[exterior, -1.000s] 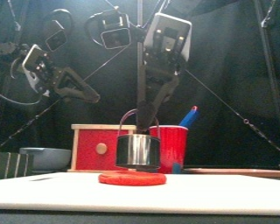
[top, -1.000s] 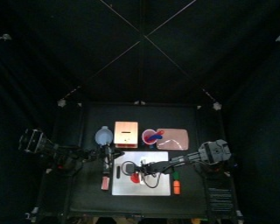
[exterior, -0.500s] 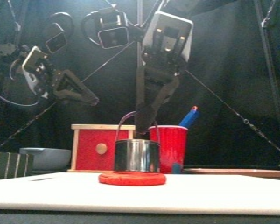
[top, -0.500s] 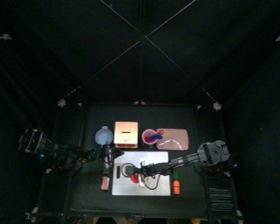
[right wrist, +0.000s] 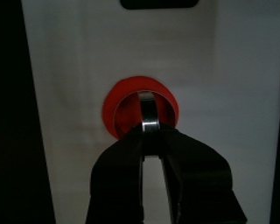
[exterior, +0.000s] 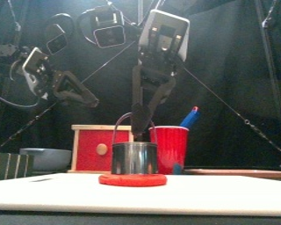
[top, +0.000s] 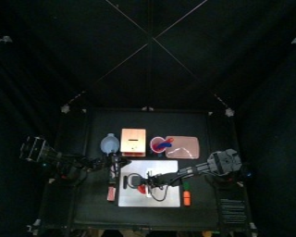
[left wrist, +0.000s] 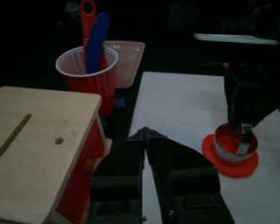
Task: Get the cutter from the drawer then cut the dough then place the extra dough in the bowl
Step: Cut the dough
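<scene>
- The white cutting board (exterior: 225,195) lay bare along its front edge and toward both side edges.
- A round metal cutter (exterior: 136,158) on a flat red dough disc (exterior: 133,179), with the right gripper (right wrist: 149,136) above, blocked its middle.
- A pale wooden box (exterior: 98,145), a red cup (exterior: 170,145) and a blue-grey bowl (exterior: 43,157) lined its back edge.

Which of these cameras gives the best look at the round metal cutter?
The front view: the cutter stands side-on, whole, on the red dough. The left wrist view shows it small, the right wrist view only from above, the top view a speck.
</scene>
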